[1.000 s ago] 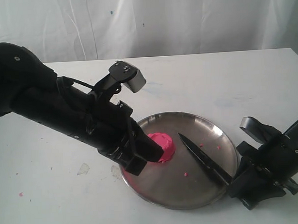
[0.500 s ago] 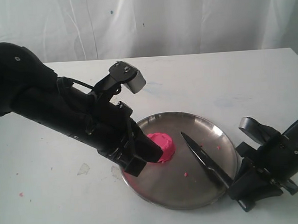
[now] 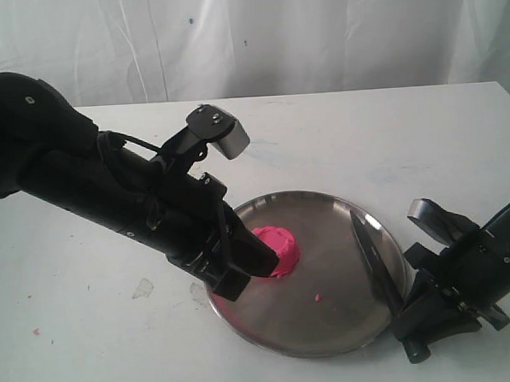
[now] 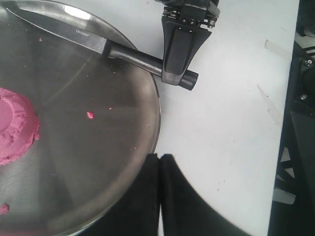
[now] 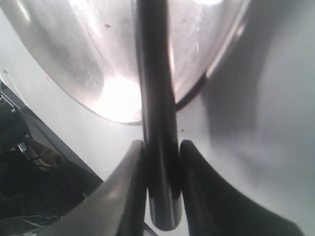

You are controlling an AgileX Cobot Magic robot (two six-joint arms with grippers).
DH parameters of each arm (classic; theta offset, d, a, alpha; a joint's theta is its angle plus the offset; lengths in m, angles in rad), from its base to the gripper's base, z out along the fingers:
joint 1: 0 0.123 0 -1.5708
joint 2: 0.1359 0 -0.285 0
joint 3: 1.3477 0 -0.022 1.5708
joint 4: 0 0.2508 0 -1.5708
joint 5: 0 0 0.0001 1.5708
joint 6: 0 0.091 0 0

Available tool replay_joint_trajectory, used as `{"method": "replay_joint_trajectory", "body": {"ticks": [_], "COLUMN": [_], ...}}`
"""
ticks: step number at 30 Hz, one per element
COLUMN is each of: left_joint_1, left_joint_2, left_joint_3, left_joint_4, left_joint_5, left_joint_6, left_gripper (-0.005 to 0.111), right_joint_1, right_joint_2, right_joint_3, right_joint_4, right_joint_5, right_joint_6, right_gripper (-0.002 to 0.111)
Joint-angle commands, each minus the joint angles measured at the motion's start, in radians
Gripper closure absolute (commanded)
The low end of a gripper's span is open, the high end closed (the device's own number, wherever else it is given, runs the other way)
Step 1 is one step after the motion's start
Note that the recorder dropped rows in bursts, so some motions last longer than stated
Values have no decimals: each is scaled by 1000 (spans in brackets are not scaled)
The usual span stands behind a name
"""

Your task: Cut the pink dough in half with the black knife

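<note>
The pink dough [image 3: 281, 246] is one round mound on the left part of the steel plate [image 3: 331, 337]; it shows at the edge of the left wrist view as the pink dough [image 4: 15, 125]. My left gripper [image 3: 228, 286] is shut, its tips [image 4: 160, 158] at the plate's near-left rim [image 4: 156, 115], beside the dough. The black knife [image 3: 374, 257] lies across the plate's right side, blade pointing away from me. My right gripper [image 3: 409, 318] is shut on the handle [image 5: 157, 103], just outside the rim. The blade [image 4: 59, 27] is apart from the dough.
Tiny pink crumbs [image 3: 317, 298] lie on the plate, and others dot the white table on the left. A small pale scrap [image 3: 143, 288] lies left of the plate. The left arm [image 3: 92, 182] stretches over the table's left half. A white curtain [image 3: 315, 34] hangs behind.
The knife has swung to the right, away from the dough: its tip went from the plate's middle to the right rim. The left arm and dough stayed put.
</note>
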Motion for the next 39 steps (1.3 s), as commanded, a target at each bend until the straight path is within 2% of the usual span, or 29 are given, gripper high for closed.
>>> {"method": "replay_joint_trajectory", "body": {"ticks": [1,21,32,39], "left_joint_1": [-3,-3,-3,-3], "left_joint_2": [-4,-4,-4,-4], "left_joint_3": [-4,-4,-4,-4], "left_joint_4": [-10,-10,-10,-10], "left_joint_5": [14,14,14,14], "left_joint_6": [2,2,2,2], "left_gripper": [107,107,107,107], "right_joint_1": [-1,7,168,183], "right_joint_2": [-2,-177,-276,-430], "right_joint_3": [1,1,1,1], "right_joint_4": [-6,-9,-115,-128], "right_joint_5": [-42,-54,-182,-290], "right_joint_6": [3,90,103,133], "right_gripper": [108,108,108,108]}}
